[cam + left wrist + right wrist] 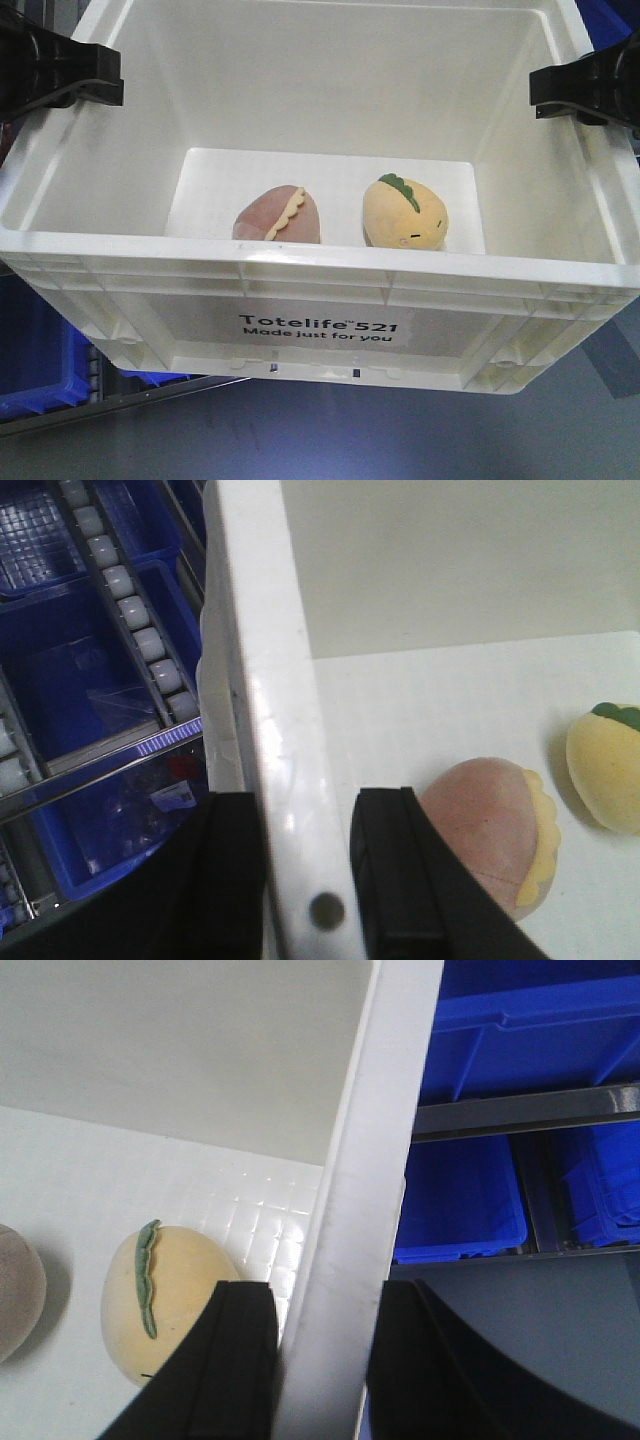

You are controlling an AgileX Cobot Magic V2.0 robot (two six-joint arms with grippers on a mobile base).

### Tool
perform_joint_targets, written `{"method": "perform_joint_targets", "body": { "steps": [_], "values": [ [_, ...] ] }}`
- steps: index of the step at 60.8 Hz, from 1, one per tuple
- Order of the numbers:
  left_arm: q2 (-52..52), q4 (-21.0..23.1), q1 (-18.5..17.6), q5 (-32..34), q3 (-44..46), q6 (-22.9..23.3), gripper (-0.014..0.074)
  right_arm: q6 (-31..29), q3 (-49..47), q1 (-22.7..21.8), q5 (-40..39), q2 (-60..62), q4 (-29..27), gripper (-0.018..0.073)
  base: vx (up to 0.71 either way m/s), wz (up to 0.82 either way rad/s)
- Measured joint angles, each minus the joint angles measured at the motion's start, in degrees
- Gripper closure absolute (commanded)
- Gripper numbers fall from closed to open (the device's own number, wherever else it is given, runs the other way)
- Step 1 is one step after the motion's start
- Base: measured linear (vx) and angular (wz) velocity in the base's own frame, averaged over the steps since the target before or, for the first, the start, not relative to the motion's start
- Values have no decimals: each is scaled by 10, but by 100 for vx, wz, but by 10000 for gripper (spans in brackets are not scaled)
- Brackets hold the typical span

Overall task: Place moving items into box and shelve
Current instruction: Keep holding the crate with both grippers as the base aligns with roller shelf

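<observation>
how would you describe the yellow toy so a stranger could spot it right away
Find the big white crate printed Totelife 521. Two oval plush toys lie on its floor; the yellow-orange plush is the right-hand one in the front view. Its green leaf and tiny face set it apart from the pinkish-brown plush beside it, which has a cream scalloped seam.

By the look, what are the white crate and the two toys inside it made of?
The crate: looks like rigid moulded plastic, white, semi-gloss; ribbed outer walls, glare on the rim. The pinkish-brown toy: soft plush fabric, matte and fuzzy, with a cream scalloped seam. The yellow-orange toy: seemingly the same plush, matte; its green leaf looks like felt or fabric. Filling not visible.
</observation>
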State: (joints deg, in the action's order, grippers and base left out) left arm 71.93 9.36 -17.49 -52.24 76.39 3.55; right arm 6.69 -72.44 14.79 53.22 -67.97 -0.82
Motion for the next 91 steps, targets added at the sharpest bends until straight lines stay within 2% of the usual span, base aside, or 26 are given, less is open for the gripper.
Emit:
{"method": "perform_joint_targets", "body": {
  "steps": [91],
  "values": [
    [0, 0, 0, 0, 0, 0, 603, 0, 0, 0, 0, 0, 0, 564, 4, 14]
  ]
}}
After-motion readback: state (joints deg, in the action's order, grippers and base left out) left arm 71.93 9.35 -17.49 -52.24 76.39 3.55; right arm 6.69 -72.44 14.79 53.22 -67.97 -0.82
